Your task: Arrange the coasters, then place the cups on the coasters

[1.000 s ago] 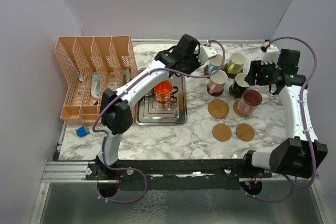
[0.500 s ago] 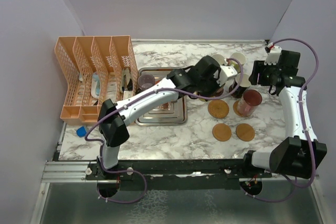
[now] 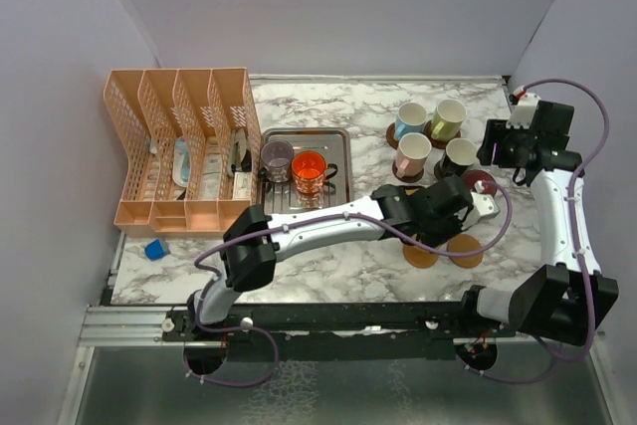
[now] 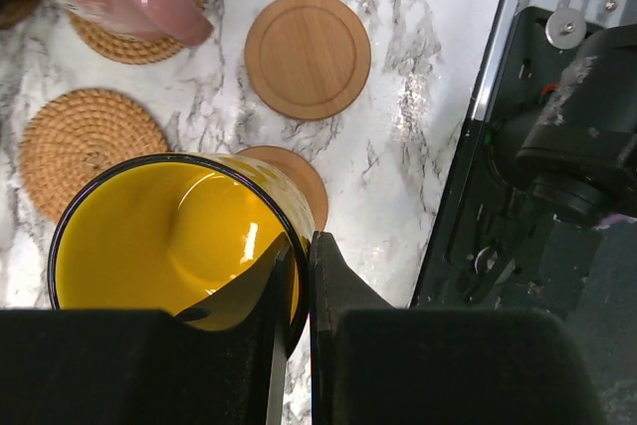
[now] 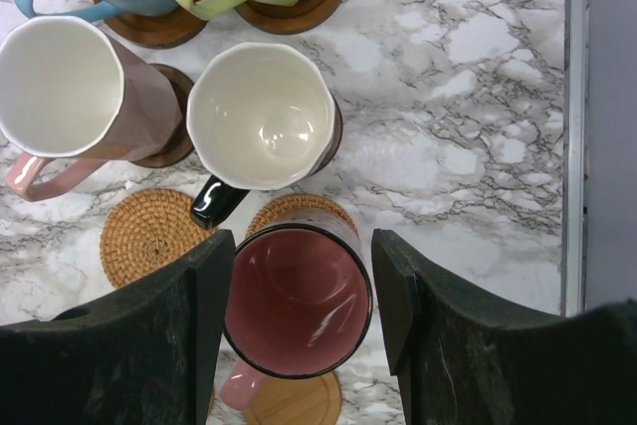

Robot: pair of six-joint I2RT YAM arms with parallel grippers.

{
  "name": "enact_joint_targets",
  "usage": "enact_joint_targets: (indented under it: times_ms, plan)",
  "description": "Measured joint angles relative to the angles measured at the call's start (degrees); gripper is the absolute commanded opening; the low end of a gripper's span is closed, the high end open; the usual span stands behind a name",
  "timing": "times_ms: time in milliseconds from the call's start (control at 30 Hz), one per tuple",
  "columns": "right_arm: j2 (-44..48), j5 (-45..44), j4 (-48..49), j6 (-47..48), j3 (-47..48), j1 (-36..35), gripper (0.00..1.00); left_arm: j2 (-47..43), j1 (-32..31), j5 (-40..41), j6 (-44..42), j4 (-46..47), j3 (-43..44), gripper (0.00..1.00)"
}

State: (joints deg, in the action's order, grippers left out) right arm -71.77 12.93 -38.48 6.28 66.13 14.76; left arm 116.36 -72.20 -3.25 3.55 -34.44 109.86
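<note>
My left gripper [image 4: 299, 276] is shut on the rim of a yellow cup [image 4: 169, 236], one finger inside and one outside. The cup hangs over a smooth wooden coaster [image 4: 304, 181]. In the top view this gripper [image 3: 438, 218] hides the cup. My right gripper [image 5: 299, 286] is open above a maroon cup [image 5: 299, 306] that stands on a woven coaster [image 5: 299, 208]. The light blue [image 3: 409, 119], pale green [image 3: 448, 118], pink-white [image 3: 411, 152] and black [image 3: 459, 156] cups sit on dark coasters. The purple [image 3: 277, 158] and orange [image 3: 310, 172] cups stand on the steel tray [image 3: 304, 132].
An empty woven coaster [image 4: 90, 146] and a smooth coaster [image 4: 307, 55] lie beside the yellow cup. An orange file organiser [image 3: 179, 146] fills the back left. A small blue object [image 3: 154, 249] lies at the table's left front. The metal rail [image 3: 328, 323] runs along the near edge.
My left arm has swung from the back of the table down to the front coasters. My right gripper has drawn back a little and the maroon cup stands free below its jaws.
</note>
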Motion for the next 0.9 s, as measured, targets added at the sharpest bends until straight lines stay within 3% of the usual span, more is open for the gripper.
enact_joint_targets:
  times_ms: [233,900]
  plan:
    - [0.2,0.13,-0.02,0.0,-1.64,0.33,0.59,8.09,-1.51,1.38,1.09,0.17,6.01,0.0]
    - [0.22,1.75,0.11,-0.22,-1.99,1.42,0.59,18.32,-3.78,1.11,2.8,5.68,14.69,0.0]
